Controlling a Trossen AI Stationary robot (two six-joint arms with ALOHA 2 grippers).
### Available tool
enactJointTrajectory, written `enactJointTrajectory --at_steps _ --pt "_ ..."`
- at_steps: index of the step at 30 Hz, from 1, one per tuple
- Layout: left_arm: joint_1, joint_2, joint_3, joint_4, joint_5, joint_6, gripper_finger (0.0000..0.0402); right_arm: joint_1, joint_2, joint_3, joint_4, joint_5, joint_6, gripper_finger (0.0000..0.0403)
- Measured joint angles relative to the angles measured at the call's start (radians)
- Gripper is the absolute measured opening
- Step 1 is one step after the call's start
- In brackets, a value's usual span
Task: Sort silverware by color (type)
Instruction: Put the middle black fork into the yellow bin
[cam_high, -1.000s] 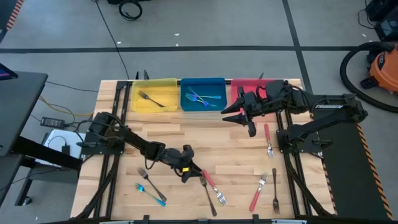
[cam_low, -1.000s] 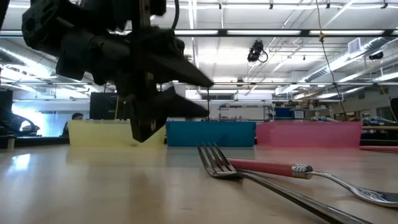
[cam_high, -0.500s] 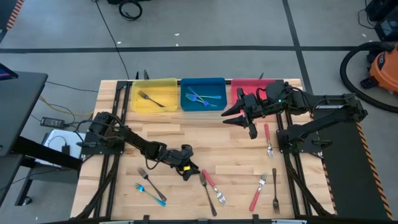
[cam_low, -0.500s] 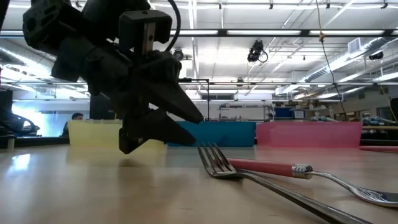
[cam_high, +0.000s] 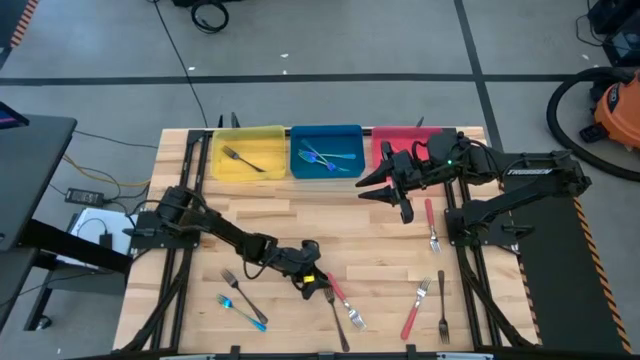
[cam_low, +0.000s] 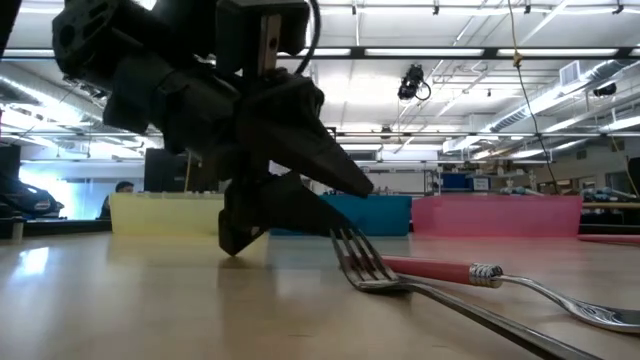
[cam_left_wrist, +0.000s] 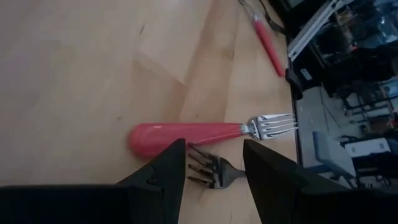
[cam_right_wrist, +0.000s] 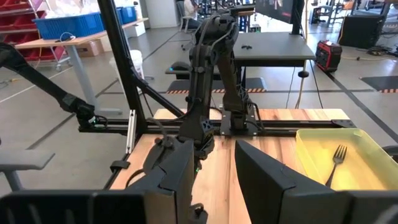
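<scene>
The left gripper (cam_high: 312, 284) is low over the near centre of the table (cam_high: 340, 225), jaws parted and grasping nothing. In the left wrist view its fingers (cam_left_wrist: 163, 173) straddle the tines of a dark all-metal fork (cam_left_wrist: 208, 171) lying beside a red-handled fork (cam_left_wrist: 205, 131). The right gripper (cam_high: 392, 193) hangs above the table just near of the red bin (cam_high: 384, 143), jaws parted and empty.

Silverware location: one dark fork (cam_high: 241, 159) in the yellow bin (cam_high: 250, 135); blue-handled forks (cam_high: 325, 158) in the blue bin (cam_high: 325, 131). Loose forks lie on the near-left (cam_high: 240, 300) and near-right (cam_high: 425, 300) of the table.
</scene>
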Motion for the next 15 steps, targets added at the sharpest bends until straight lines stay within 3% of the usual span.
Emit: enactJointTrajectory --at_steps 6,15 --pt "0.007 0.001 0.065 -0.169 0.022 0.042 0.0162 0.0 0.0 0.0 -0.005 0.0 0.003 0.0126" --pt "0.008 0.002 0.067 -0.193 0.052 0.051 0.0152 0.0 0.0 0.0 -0.022 0.0 0.003 0.0125"
